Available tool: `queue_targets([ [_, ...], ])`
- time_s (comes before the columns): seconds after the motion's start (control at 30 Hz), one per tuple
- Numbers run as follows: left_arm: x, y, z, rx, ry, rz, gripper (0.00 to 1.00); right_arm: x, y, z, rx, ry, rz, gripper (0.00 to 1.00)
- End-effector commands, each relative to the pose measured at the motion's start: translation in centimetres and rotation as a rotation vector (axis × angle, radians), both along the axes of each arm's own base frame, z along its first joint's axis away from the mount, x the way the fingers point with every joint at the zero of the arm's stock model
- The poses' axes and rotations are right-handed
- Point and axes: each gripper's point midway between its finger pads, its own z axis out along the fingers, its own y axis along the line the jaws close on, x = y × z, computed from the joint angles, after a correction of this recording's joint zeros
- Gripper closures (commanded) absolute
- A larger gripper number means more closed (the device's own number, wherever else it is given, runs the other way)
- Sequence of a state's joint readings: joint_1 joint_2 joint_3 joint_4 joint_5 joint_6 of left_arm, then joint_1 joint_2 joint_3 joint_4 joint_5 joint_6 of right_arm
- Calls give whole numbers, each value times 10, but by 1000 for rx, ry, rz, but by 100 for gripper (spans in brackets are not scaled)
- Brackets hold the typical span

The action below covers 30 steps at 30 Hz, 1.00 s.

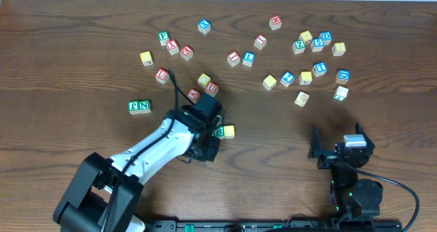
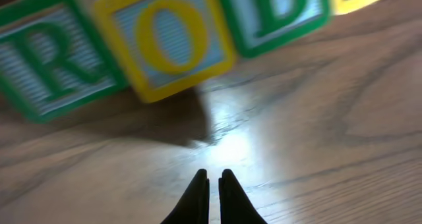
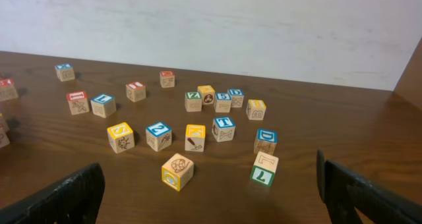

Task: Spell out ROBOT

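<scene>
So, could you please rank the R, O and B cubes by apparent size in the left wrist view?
1-2. O cube and R cube: alike; R is cropped left, so unranked.
3. B cube: smallest shown, cut by the top edge.

A green R cube (image 2: 46, 66), a yellow O cube (image 2: 165, 43) and a green B cube (image 2: 277, 16) stand side by side. A blue D cube (image 3: 265, 141) lies at four o'clock of a blue T cube (image 3: 224, 128).
</scene>
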<state>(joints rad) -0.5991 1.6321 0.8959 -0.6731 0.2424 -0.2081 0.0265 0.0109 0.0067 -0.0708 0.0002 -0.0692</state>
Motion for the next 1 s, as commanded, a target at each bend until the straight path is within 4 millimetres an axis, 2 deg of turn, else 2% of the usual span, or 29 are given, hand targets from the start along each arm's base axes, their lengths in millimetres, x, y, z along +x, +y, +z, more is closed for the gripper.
queue_targets([
  [0.0,-2,-2,3,-15,-10,-13,93,0,-3,-1,8,2,-16,1],
  [0.17,2,-4,3,-22,-25,-15,93,0,-3,-1,8,2,-16,1],
  [0.4,18,5,-1,43,-102,-7,93,0,-3,-1,8,1,-16,1],
  [0.53,23,4,-1,40,-122,-5,92,0,-3,-1,8,2,-16,1],
  [0.97,28,0,0,25,-144,-5,93,0,-3,-1,8,1,-16,1],
])
